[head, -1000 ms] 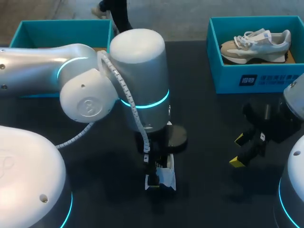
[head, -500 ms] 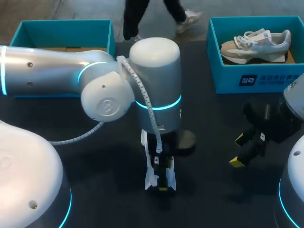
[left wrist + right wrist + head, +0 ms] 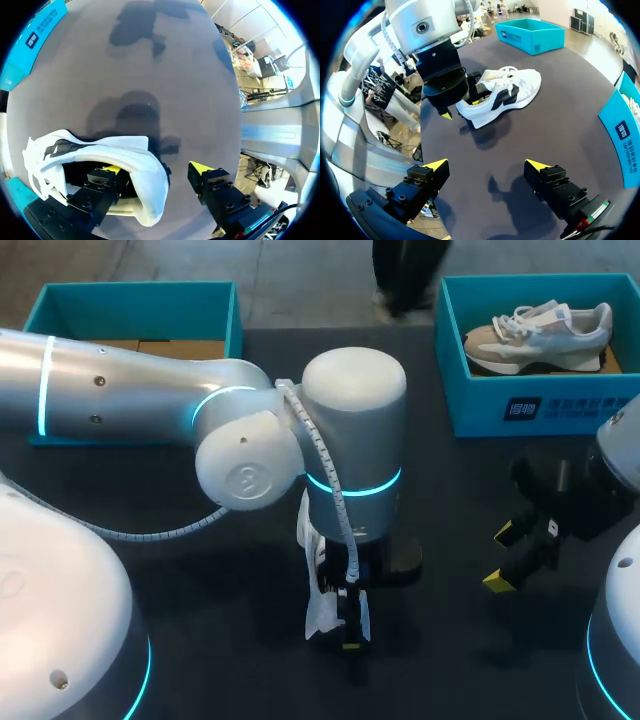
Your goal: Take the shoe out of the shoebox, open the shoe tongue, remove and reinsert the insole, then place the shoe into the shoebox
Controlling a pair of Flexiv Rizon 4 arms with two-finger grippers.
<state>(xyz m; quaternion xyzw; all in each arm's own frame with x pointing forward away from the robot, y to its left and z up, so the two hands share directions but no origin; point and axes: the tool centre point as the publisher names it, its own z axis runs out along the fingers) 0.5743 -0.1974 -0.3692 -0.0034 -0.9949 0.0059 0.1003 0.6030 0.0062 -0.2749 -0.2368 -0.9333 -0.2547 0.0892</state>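
A white shoe with black marks lies on the dark table near its front middle. My left gripper points down at the shoe's heel end. In the left wrist view, one of its fingers sits inside the shoe. The other finger stands outside the heel, and a gap shows between them. The left gripper is open astride the heel wall. My right gripper hangs open at the right, well apart from the shoe. Nothing lies between the right gripper's fingers.
A teal shoebox at the back right holds a beige sneaker. A second teal box stands at the back left, also seen in the right wrist view as a teal box. My left arm spans the table's middle.
My left arm has swung to the right and lowered its gripper over the shoe's heel. Its fingers have drawn closer together. The right arm has kept still.
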